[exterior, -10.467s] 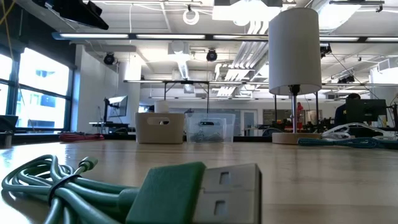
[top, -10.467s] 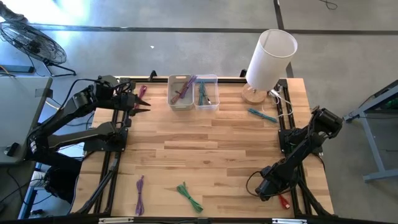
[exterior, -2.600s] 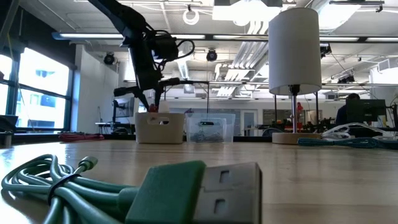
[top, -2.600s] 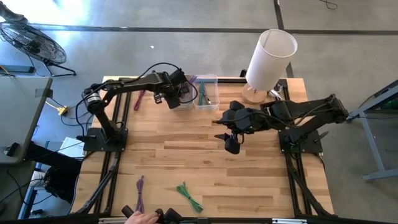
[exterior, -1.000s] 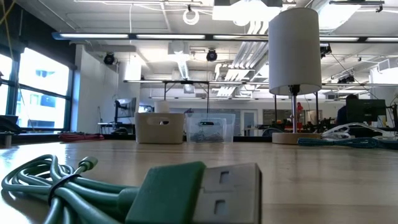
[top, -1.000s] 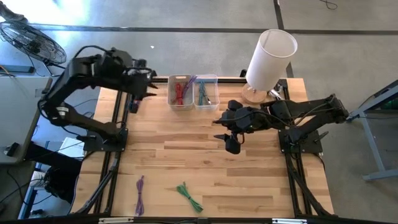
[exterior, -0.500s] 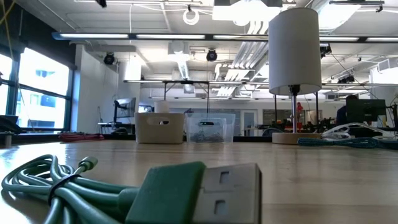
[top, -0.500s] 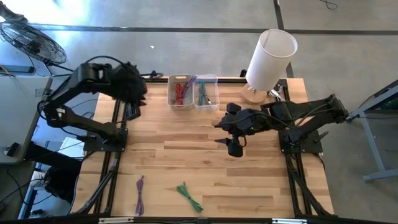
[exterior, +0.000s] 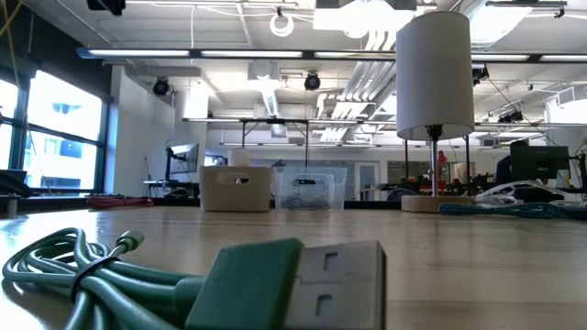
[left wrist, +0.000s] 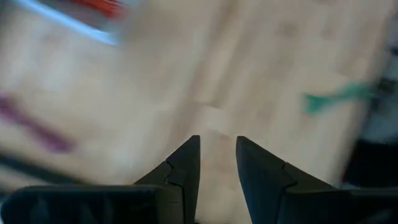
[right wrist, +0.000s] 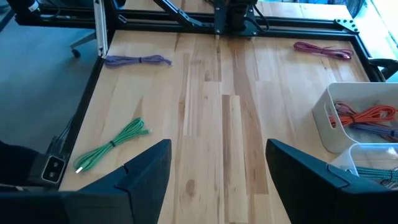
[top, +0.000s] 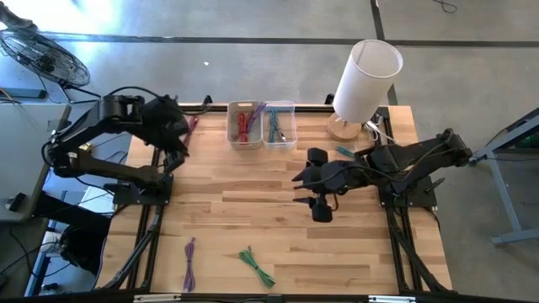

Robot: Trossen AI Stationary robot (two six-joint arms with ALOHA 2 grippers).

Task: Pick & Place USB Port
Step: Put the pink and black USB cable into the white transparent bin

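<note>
While the right gripper [top: 296, 188] hangs over mid-table with its fingers [right wrist: 143, 171] spread wide and nothing between them, the green cable [right wrist: 112, 145] lies well ahead of it toward the table's front edge, the purple cable [right wrist: 138, 60] farther off beside that. The bins [top: 261, 124] sit off to its side at the back edge, red cable [top: 243, 126] inside one. Left gripper [left wrist: 216, 163], empty, fingers a narrow gap apart, is out at the table's left rear corner.
</note>
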